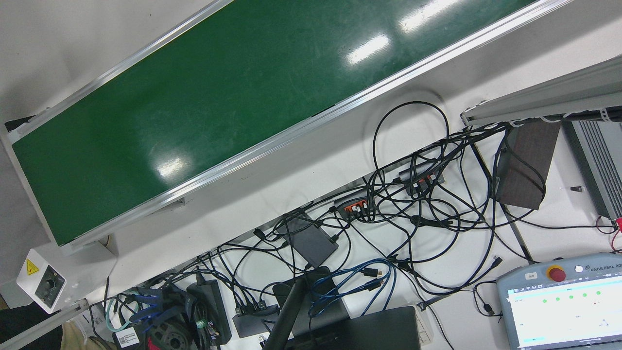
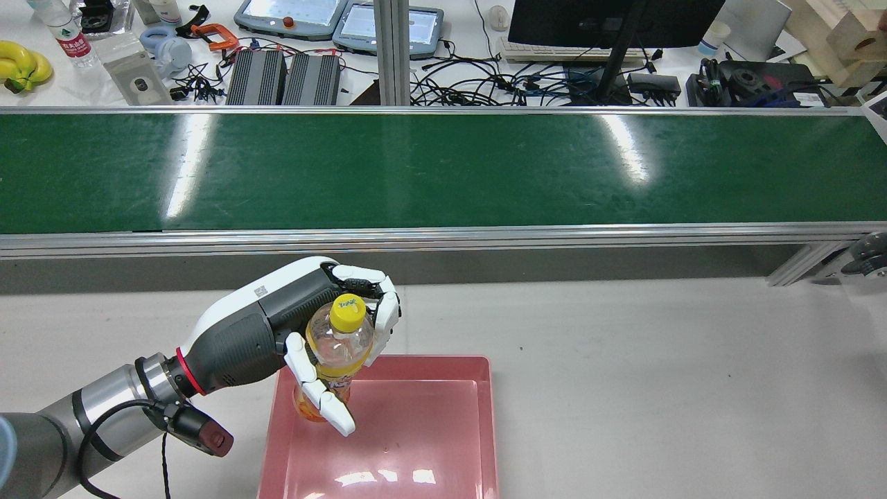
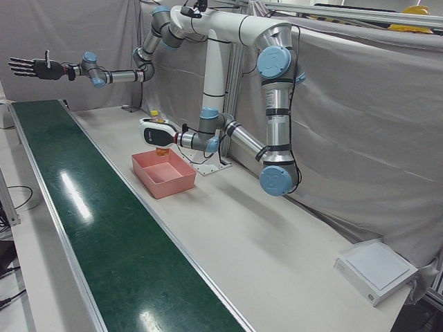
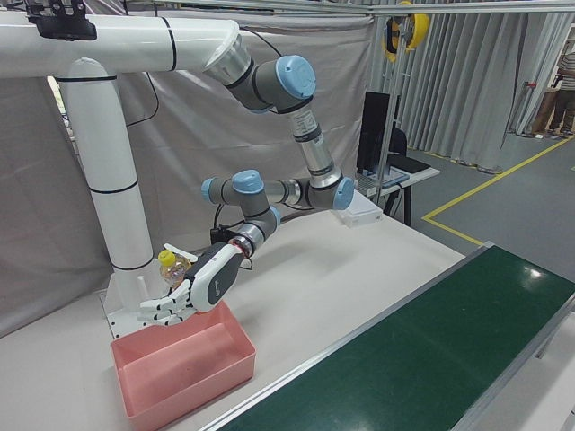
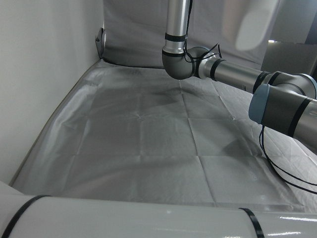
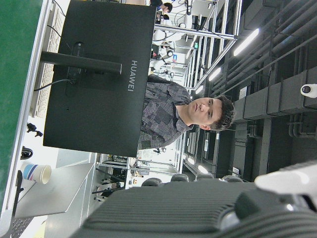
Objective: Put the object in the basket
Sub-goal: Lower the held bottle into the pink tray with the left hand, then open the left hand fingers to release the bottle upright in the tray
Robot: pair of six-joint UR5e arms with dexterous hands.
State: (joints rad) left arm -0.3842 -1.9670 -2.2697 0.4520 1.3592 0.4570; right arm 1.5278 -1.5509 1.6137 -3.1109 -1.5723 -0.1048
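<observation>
The clear plastic bottle with a yellow cap (image 2: 338,344) sits upright in the left hand's (image 2: 326,326) closed fingers, above the shallow pink plastic basket's (image 2: 443,363) left side; lowering and release likely follow.

The right hand (image 3: 31,68) hangs splayed, empty.

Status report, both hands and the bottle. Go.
Left hand shut on bottle, over the pink basket. Right hand open, raised clear. Basket empty, nothing in the way.

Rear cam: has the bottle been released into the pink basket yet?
No. The left hand is closed around the bottle, holding it upright over the left side of the pink basket.
</observation>
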